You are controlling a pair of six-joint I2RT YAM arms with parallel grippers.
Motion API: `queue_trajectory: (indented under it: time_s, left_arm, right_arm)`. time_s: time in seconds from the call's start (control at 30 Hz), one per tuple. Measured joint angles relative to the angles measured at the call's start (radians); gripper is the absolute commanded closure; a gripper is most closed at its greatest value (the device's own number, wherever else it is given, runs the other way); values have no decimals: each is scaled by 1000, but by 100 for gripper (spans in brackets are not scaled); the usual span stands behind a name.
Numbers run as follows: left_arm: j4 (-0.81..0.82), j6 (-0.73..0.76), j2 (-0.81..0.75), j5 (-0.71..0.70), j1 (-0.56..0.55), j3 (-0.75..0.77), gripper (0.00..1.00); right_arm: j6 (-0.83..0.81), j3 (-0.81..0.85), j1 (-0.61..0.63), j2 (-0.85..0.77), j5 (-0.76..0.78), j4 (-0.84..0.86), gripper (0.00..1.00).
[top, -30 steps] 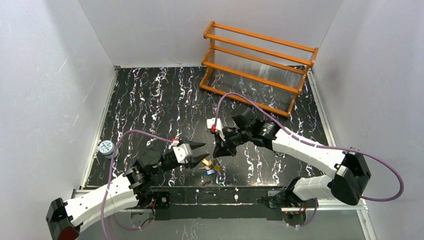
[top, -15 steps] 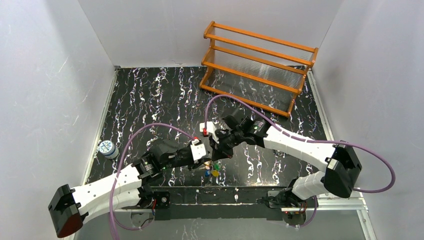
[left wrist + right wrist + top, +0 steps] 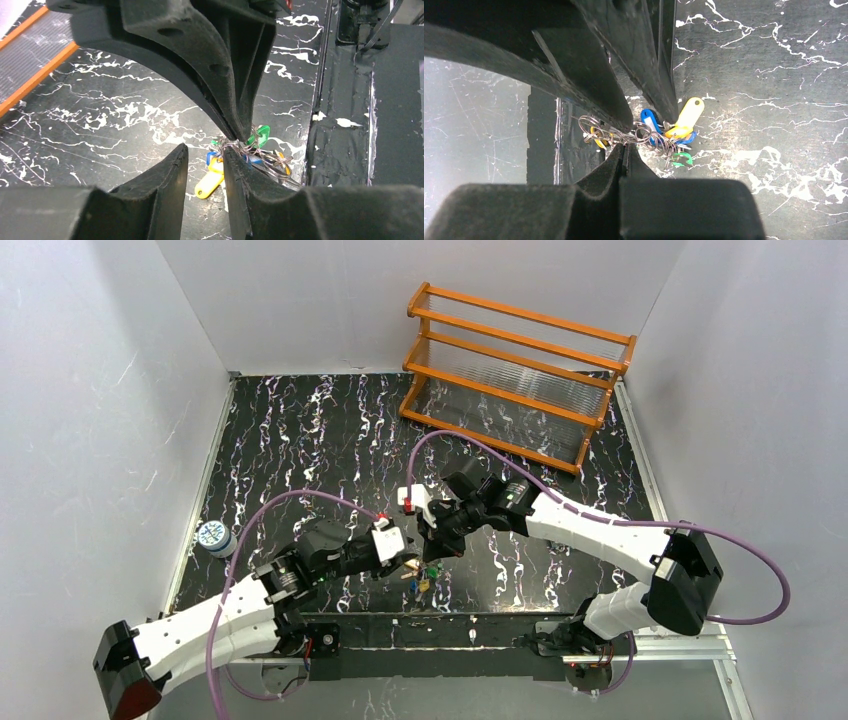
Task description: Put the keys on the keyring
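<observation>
The keys [image 3: 425, 578] hang in one tangled bunch near the table's front edge. In the right wrist view I see a yellow key [image 3: 689, 117], a blue key [image 3: 650, 120] and a green key [image 3: 681, 160] on loops of silvery wire. My right gripper [image 3: 624, 146] is shut on the wire of the keyring [image 3: 591, 125], holding the bunch from above [image 3: 432, 548]. My left gripper [image 3: 204, 152] stands beside it with its jaws apart. Its right finger [image 3: 235, 170] touches the wire loops. The yellow key [image 3: 210, 182] shows through the gap, lower down.
An orange wooden rack [image 3: 515, 370] stands at the back right. A small round blue-white can [image 3: 212, 536] sits at the table's left edge. White walls close in on three sides, and a metal rail [image 3: 470, 625] runs along the front.
My left gripper has moved right up to the key bunch and narrowed its jaws. My right gripper has shifted a little left, still shut.
</observation>
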Motion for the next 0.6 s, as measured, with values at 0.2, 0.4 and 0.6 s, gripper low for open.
queue_trajectory:
  time_s: [0.2, 0.4, 0.6]
  left_arm:
    - [-17, -10, -56, -5, -2, 2, 65]
    - [-16, -18, -11, 47, -3, 18, 68]
    - [-5, -24, -8, 71, -3, 18, 79]
  right_arm:
    - [0, 3, 5, -1, 18, 4, 99]
    - [-1, 3, 8, -19, 30, 23, 99]
    - [-5, 3, 8, -66, 37, 31, 99]
